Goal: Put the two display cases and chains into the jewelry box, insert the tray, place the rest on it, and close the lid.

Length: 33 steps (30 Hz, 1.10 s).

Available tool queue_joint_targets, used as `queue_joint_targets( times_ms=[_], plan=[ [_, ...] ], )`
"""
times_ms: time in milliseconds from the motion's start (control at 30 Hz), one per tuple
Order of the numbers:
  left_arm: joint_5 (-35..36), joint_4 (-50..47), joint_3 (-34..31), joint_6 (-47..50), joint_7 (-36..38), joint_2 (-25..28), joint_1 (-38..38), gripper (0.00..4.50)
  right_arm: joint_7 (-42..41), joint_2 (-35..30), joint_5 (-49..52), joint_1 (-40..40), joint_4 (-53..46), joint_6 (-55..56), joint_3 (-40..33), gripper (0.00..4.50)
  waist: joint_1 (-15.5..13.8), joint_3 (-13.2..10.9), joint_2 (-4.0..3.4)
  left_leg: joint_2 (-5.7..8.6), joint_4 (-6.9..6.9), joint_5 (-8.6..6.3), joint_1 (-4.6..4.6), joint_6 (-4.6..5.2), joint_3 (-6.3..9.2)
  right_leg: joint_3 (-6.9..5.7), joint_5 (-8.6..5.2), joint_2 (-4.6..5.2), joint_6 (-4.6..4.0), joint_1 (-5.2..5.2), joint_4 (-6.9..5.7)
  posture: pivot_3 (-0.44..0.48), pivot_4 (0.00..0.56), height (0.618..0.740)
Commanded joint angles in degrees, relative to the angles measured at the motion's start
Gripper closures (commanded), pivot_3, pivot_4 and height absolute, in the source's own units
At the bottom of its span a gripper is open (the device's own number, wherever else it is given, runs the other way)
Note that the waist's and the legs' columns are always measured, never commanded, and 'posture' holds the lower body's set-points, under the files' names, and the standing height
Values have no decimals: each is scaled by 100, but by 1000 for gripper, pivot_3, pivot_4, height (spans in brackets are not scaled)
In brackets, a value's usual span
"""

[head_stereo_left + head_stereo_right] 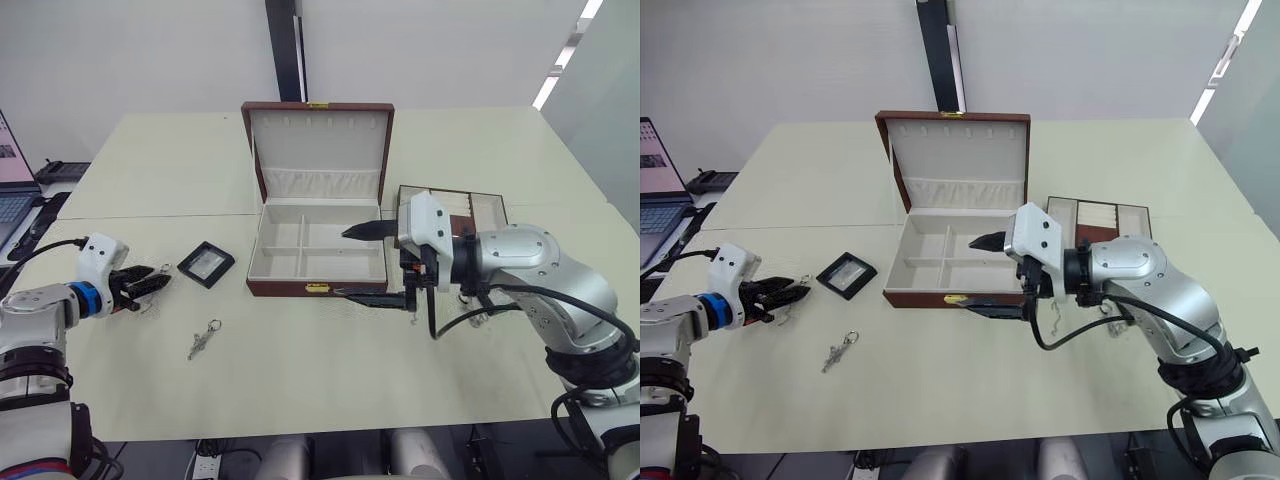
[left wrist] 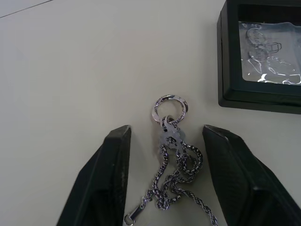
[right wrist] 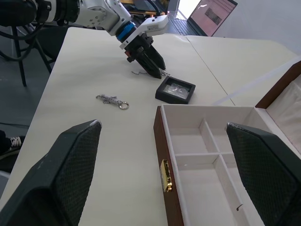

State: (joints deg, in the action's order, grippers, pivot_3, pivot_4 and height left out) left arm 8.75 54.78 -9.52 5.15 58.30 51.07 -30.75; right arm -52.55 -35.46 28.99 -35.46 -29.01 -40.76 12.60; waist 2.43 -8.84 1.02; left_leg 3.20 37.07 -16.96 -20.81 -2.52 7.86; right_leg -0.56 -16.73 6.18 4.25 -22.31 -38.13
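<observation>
Nearest the camera on the pale surface [image 1: 300, 380] lies a short chain with a ring [image 1: 203, 339], alone and untouched, to the left of centre. No writing or brand can be read on anything here.

Further left, the left gripper [image 1: 152, 284] rests low over the surface with its fingers [image 2: 110, 179] spread apart; between them lies a silvery chain bundle [image 2: 175, 174] topped by a small ring, flat on the surface, with neither finger visibly touching it. Just to the right of that gripper sits one display case [image 1: 206, 264], black-framed with a pale window, lying flat and apart from the gripper.

The jewelry box [image 1: 310, 255] stands in the middle, a little farther off, its lid [image 1: 320, 150] upright and open, showing a cream lining with a gathered pocket. Its cream compartments appear empty. A gold clasp [image 1: 318, 288] marks the near wall.

The right gripper [image 1: 362, 262] hovers at the box's near right corner, wide open and holding nothing: one finger reaches over the right-hand compartments, the other hangs just outside the near wall. Behind the right arm, right of the box, the tray [image 1: 480, 205] lies on the surface, partly hidden by the arm.

A laptop [image 1: 12, 190] sits at the far left edge.
</observation>
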Motion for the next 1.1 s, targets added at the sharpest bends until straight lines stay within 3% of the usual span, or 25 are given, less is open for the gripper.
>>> queue_joint_targets(
  times_ms=[33,133,167,400,633,767,867,1100],
  plan=[
    [-158,234,87,74,-39,-9,140,3640,-17,-52,112,-26,-227,-7,-136,0,4,0,-1,0,0,0,1,0,0,0,0,0,0,0,0,0,150,740],
    [-75,188,21,131,-10,16,245,4376,19,-58,131,-12,-254,-24,-143,0,21,1,-1,0,0,0,1,0,-1,1,0,0,0,0,-1,0,150,740],
    [-43,150,-8,153,12,31,288,4432,26,-59,135,-7,-258,-26,-143,0,32,1,-1,0,0,0,1,0,-1,1,0,0,0,0,-1,0,150,740],
    [541,-773,-662,428,78,224,519,4432,29,-136,104,67,-293,-1,-160,0,96,-1,0,-2,-2,0,0,0,0,1,0,0,0,-3,0,0,150,740],
    [1162,-2890,-897,1416,410,541,641,4432,55,-172,50,210,-339,112,-176,0,28,-3,22,1,4,0,-10,0,12,-1,0,4,0,-1,5,0,150,740],
    [1506,-4026,-756,2177,465,566,486,4432,121,-147,-2,249,-329,147,-181,0,4,-3,21,5,3,0,-10,0,9,2,0,6,0,0,6,0,150,740],
    [1726,-4717,-303,2611,453,287,-178,4432,204,-94,-67,260,-321,162,-151,0,-27,-4,22,3,4,0,-10,0,9,0,0,3,0,0,5,0,150,740],
    [1476,-4844,654,2810,509,-190,-1345,4432,463,-76,-432,303,-312,226,-31,0,-21,-4,23,8,11,0,-12,0,4,0,0,3,1,2,4,0,150,740]
  ],
)
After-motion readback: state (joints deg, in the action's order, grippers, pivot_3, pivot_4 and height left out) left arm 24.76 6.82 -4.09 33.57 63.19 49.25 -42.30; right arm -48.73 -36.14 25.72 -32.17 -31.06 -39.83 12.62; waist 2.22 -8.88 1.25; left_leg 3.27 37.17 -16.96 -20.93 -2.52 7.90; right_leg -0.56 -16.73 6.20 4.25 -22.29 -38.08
